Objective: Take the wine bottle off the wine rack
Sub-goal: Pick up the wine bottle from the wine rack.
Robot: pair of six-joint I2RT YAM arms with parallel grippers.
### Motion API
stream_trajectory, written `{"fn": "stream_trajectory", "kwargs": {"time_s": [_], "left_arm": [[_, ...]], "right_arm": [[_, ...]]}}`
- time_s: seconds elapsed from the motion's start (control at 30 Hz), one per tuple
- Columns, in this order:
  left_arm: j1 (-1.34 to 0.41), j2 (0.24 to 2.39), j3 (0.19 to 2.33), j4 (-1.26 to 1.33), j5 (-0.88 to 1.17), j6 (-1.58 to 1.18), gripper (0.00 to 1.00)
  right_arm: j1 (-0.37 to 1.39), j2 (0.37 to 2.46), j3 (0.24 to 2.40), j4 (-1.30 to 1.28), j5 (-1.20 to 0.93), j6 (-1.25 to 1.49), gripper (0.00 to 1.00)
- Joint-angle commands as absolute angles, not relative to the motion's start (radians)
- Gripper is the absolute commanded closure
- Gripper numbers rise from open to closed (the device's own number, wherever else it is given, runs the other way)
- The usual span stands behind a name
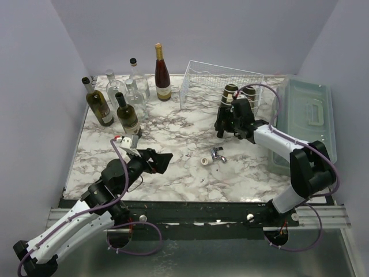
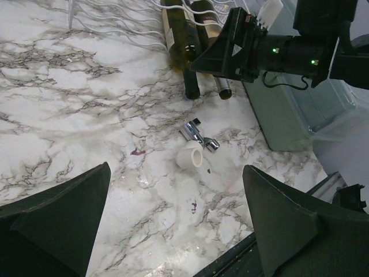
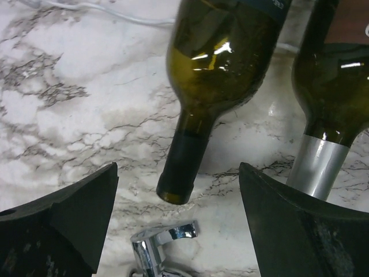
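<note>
While the wine bottle (image 3: 222,63) lies in the wine rack (image 1: 202,75), the right pincer (image 3: 177,190) hangs wide open by its neck, maybe not touching. The left pincer (image 2: 177,173) is open and empty.

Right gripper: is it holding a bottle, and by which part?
Nothing is held: the right gripper is open, its fingers clear of the dark-capped bottle.

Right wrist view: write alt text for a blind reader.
Two green wine bottles lie necks toward the camera: a dark-capped bottle and a silver-capped bottle. The open right gripper frames the dark-capped neck without touching it; a chrome fitting lies on the marble table.
</note>
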State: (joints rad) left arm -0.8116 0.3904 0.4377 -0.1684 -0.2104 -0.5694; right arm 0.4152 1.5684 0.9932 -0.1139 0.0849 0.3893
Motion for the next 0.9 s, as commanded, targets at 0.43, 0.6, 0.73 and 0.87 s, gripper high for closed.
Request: {"fn": "stream_trajectory", "kwargs": {"time_s": [0.43,0.6,0.73,0.87], "left_arm": [[-0.808,0.277,0.376,-0.269,-0.244,-0.638,0.01],[-0.808,0.242,0.369,-0.285,-0.248,-0.648,0.01],[-0.807,0.225,0.365,-0.296,-0.248,-0.659,0.01],[-0.808,0.214,0.363,-0.305,-0.248,-0.667,0.01]], "right_arm": [[0.417,1.767,1.041,-0.009,0.255,0.664,0.24],[0.416,1.806,1.037,0.023,0.242,0.693,0.35],[0.416,1.824,1.03,0.051,0.261,0.705,0.36],[0.417,1.849,1.035,0.061,0.25,0.718,0.39]]}}
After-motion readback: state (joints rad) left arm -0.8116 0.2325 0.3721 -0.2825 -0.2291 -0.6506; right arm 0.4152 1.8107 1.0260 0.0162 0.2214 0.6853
